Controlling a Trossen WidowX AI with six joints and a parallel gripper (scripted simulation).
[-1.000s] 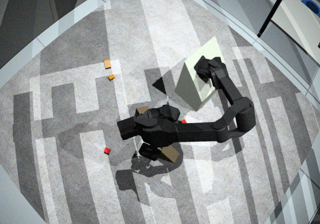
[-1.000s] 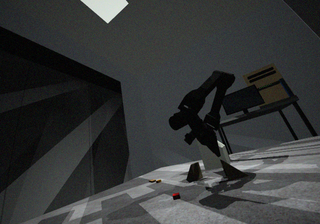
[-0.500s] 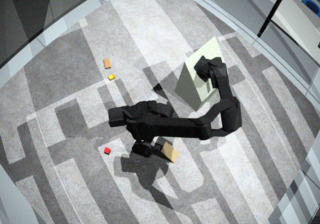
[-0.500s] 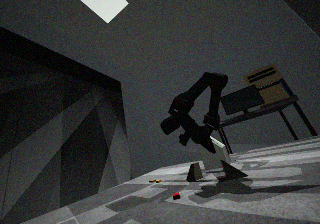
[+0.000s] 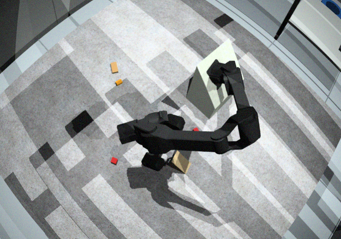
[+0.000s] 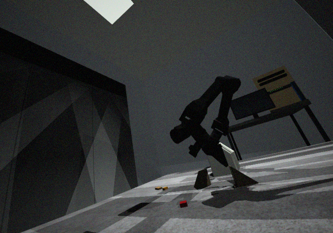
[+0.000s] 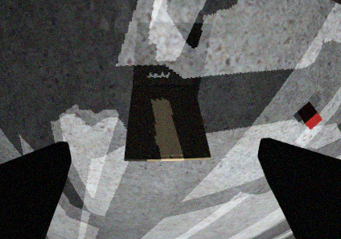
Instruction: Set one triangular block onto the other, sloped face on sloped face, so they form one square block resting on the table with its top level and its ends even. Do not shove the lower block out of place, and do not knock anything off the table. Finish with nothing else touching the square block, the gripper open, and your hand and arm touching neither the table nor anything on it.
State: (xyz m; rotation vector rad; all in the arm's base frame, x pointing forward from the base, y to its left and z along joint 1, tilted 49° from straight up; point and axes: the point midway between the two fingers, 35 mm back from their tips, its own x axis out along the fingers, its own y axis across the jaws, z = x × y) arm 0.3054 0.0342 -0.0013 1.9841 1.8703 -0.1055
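One tan triangular block [image 5: 181,161] [image 6: 240,178] rests on the floor. The other triangular block [image 6: 203,179] stands to its left in the exterior view; my forearm hides it from above. My gripper [image 5: 157,160] [image 6: 224,162] [image 7: 166,152] is open and empty. It hangs low, close beside the tan block and not around it. In the wrist view a triangular block [image 7: 167,120] lies in shadow ahead of the two fingertips, not between them. I cannot tell which of the two blocks it is.
A small red cube [image 5: 114,160] [image 6: 183,203] [image 7: 314,121] lies left of the gripper. Two small orange blocks [image 5: 114,67] [image 5: 118,81] [image 6: 160,188] lie further off. My arm stands on a pale pedestal [image 5: 220,57] [image 6: 231,152].
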